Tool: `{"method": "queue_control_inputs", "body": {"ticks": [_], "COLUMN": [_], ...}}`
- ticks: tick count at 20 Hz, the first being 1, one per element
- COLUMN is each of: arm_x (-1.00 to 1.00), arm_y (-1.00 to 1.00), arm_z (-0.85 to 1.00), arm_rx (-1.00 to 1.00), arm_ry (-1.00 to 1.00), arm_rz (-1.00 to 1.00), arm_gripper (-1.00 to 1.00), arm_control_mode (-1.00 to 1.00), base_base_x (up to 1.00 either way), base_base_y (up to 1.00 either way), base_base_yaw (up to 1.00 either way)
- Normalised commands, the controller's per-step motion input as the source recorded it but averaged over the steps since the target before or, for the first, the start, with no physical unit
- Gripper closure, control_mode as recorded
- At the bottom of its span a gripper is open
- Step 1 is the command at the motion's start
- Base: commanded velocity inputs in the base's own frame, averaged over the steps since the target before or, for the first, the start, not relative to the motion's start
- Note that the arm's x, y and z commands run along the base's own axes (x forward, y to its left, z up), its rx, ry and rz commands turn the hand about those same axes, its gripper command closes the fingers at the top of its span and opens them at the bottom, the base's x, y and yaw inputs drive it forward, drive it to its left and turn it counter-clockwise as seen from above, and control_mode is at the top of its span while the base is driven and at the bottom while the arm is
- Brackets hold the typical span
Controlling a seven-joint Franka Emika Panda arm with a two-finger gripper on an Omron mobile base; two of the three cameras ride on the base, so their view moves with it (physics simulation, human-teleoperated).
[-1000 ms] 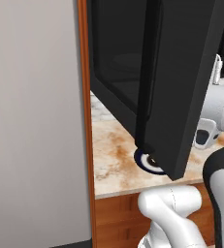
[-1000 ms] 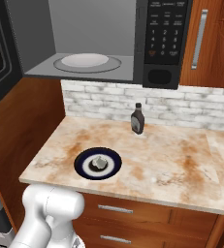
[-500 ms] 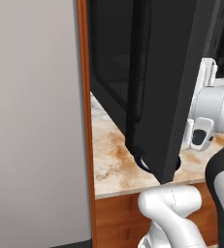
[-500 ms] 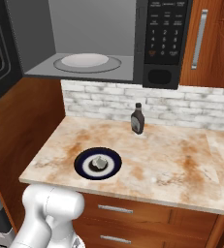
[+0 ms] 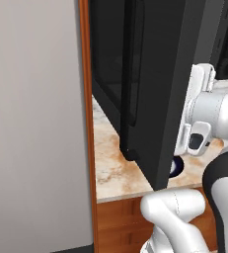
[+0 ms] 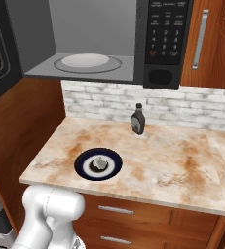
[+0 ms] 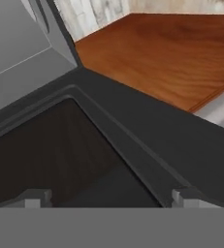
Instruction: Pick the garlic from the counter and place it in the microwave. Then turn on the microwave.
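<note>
Since the garlic (image 6: 100, 162) is a small whitish bulb with a pointed tip, I judge it light, firm under a papery skin and apt to roll, so I would take it across its widest part, low on the body rather than by the tip. It sits in the middle of a dark plate (image 6: 114, 168) with a pale ring, on the near left part of the counter (image 6: 172, 165). The slab looks smooth and level, with brown veining; a sauce bottle (image 6: 138, 119) stands well apart, far back by the brick wall (image 6: 192, 104). Above, the microwave (image 6: 165, 39) is open, a pale plate on its turntable (image 6: 85, 61), and the door (image 5: 155, 84) swings out to the left. My gripper (image 7: 111, 196) is spread wide with nothing in it, close against the inner face of that door. A wooden cabinet (image 6: 214, 44) hangs to the right of the microwave.
</note>
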Motion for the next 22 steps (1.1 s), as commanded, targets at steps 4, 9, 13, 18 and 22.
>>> {"method": "queue_control_inputs", "body": {"ticks": [4,9,13,18,22], "arm_x": [0.02,-0.03,-0.12,-0.12,-0.08], "arm_y": [-0.39,-0.47,-0.47,-0.48,-0.48], "arm_z": [0.03,0.11,0.1,0.06,0.03], "arm_rx": [-0.13,-0.18,-0.2,-0.23,-0.24], "arm_ry": [-0.04,-0.07,-0.1,-0.14,-0.09], "arm_rz": [0.01,0.03,0.05,0.04,0.01], "arm_gripper": [-1.0,-1.0,-1.0,-1.0,-1.0], "arm_control_mode": [-1.0,-1.0,-1.0,-1.0,-1.0], "base_base_x": [0.0,0.0,0.0,0.0,0.0], "base_base_y": [0.0,0.0,0.0,0.0,0.0], "base_base_yaw": [0.0,0.0,0.0,0.0,0.0]}}
